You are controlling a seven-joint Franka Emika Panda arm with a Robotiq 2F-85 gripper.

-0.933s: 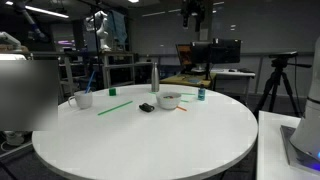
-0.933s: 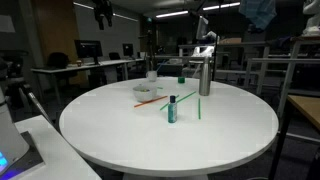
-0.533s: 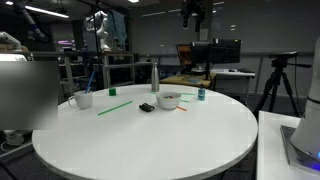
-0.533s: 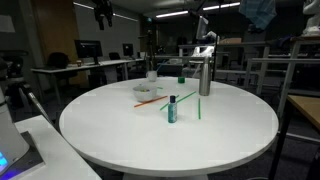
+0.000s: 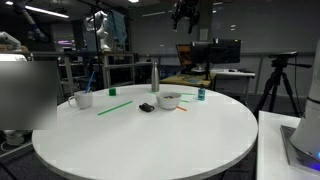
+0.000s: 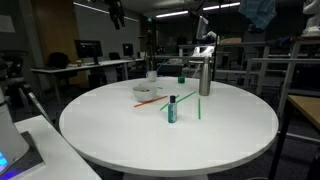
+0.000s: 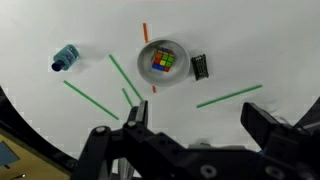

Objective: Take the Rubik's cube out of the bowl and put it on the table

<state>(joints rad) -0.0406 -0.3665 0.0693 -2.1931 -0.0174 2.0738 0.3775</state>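
Observation:
The Rubik's cube (image 7: 163, 62), dark with red, yellow and green squares, lies inside the small white bowl (image 7: 163, 46) in the wrist view. The bowl stands on the round white table (image 7: 255, 45) and also shows in both exterior views (image 5: 169, 100) (image 6: 146, 93); the cube is too small to make out there. My gripper (image 7: 198, 118) is open and empty, hanging high above the table and looking straight down, with the bowl ahead of its fingers. It shows at the top edge of both exterior views (image 5: 185, 12) (image 6: 117, 12).
Beside the bowl lie a flat black object (image 7: 199, 67), several green straws (image 7: 229, 96) and an orange straw (image 7: 145, 33). A small teal bottle (image 7: 66, 58) lies further off. A steel bottle (image 5: 154, 76) and a white mug (image 5: 83, 99) stand on the table (image 5: 150, 140).
The gripper has shifted sideways a little, high above the table. Nothing on the table has moved.

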